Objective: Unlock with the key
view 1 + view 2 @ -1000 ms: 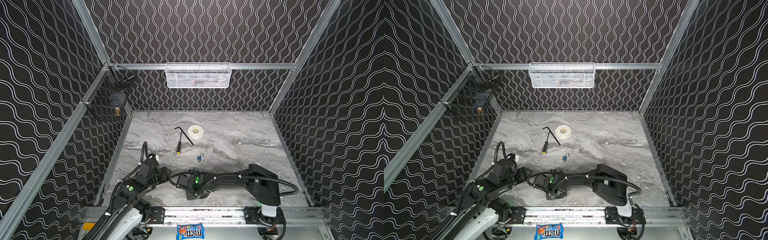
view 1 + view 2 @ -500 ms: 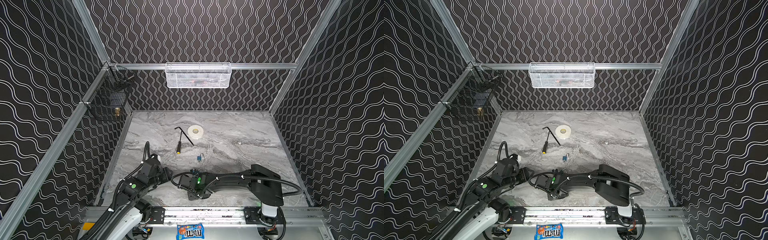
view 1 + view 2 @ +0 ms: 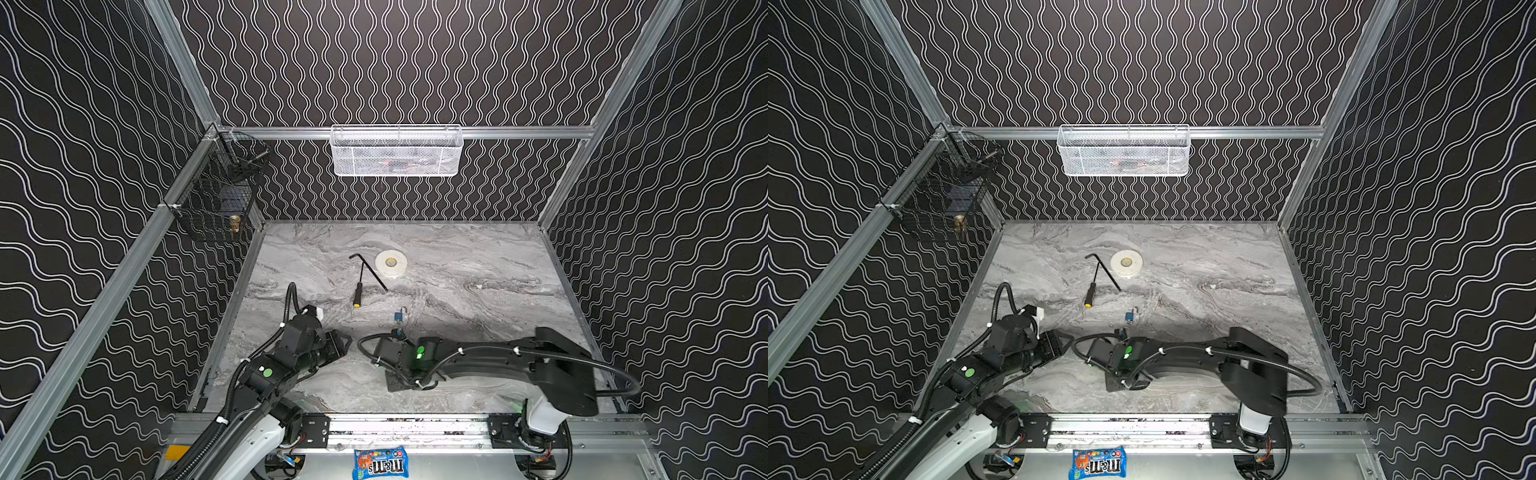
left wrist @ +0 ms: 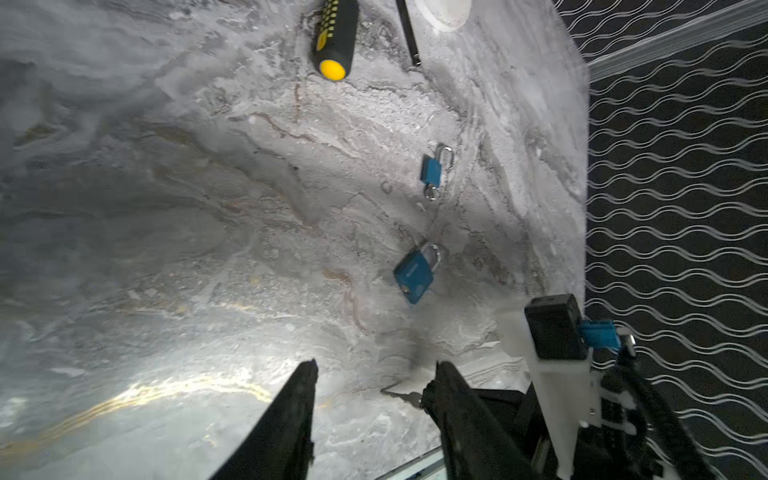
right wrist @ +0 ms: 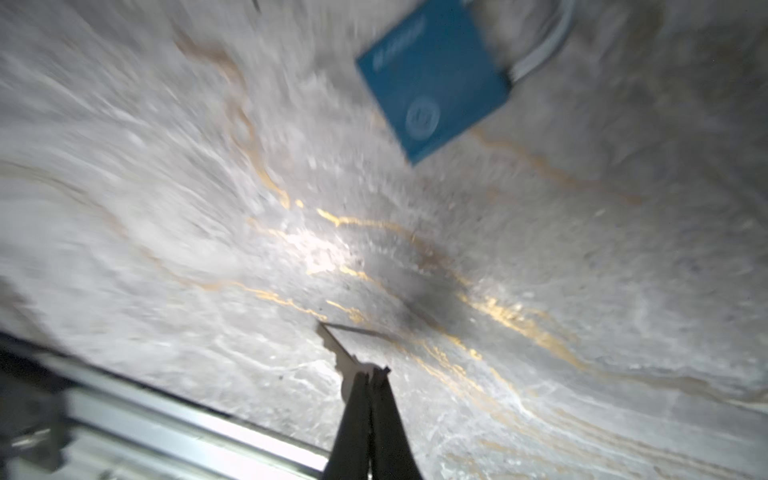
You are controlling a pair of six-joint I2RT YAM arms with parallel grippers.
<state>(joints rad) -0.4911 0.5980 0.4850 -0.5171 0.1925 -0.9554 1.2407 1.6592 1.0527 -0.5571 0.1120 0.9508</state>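
A: The right fingers (image 5: 355,411)?
B: Pressed together, pinching the key (image 5: 336,344), blade out past the tips (angled down at the table (image 5: 166,208)).
A: And the left fingers (image 4: 291,415)?
B: Spread, holding nothing, well above the table.
A: The padlock (image 4: 412,272)?
B: Blue, flat on the table, near the key, not touching. Farther back on the table: second padlock (image 4: 431,168), screwdriver (image 3: 358,294), hex key (image 3: 370,272), tape roll (image 3: 390,264).

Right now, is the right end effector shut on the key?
Shut on the key: in the right wrist view the right end effector is pinched closed, the blade sticking out past its tips.
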